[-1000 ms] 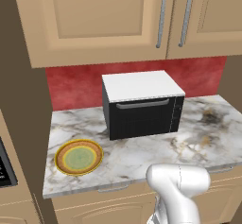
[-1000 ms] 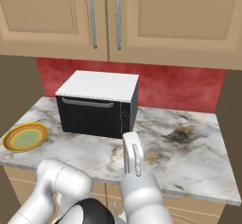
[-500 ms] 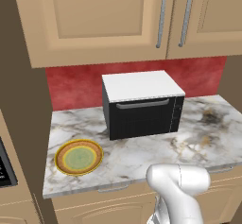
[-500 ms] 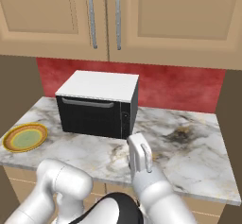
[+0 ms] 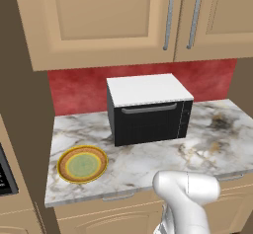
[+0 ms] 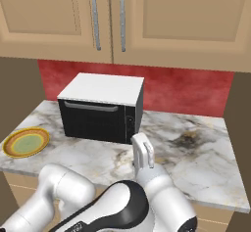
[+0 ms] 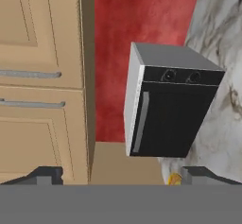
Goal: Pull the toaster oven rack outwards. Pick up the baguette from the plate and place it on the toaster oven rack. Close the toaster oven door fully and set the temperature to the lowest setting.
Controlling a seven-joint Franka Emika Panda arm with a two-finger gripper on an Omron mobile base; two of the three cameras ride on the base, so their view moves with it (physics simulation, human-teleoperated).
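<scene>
End effector [image 6: 142,152] of the white arm stands in the lower middle of the right base view, over the front part of the worktop, with its two fingers apart and nothing between them. In the hand view the dark fingertips [image 7: 45,175] sit wide at the two bottom corners.

Next comes the grey-veined marble worktop [image 5: 148,161]. At the lower left of the left base view lies the round plate with the yellow-orange rim and pale green centre [image 5: 82,164]; I can see no baguette on it from here.

Further back, near the middle of the frame, stands the boxy black toaster oven with the flat white top [image 5: 147,109]. Its black mesh door [image 5: 146,124] looks shut, so the rack is hidden inside. The long grey bar handle [image 5: 149,109] runs along the upper edge of the door, and I judge it the right place to take hold: it is stiff and rigid, but probably smooth, so the fingers should close squarely around the middle. The door should swing on its hinge without much weight. Two small dark knobs [image 7: 181,76] sit on the narrow control strip beside the door.

Behind is a red back wall [image 6: 181,91], and above hang tan wooden cabinets [image 5: 108,20]. Nothing lies between the end effector and the door; the open worktop gives free way.
</scene>
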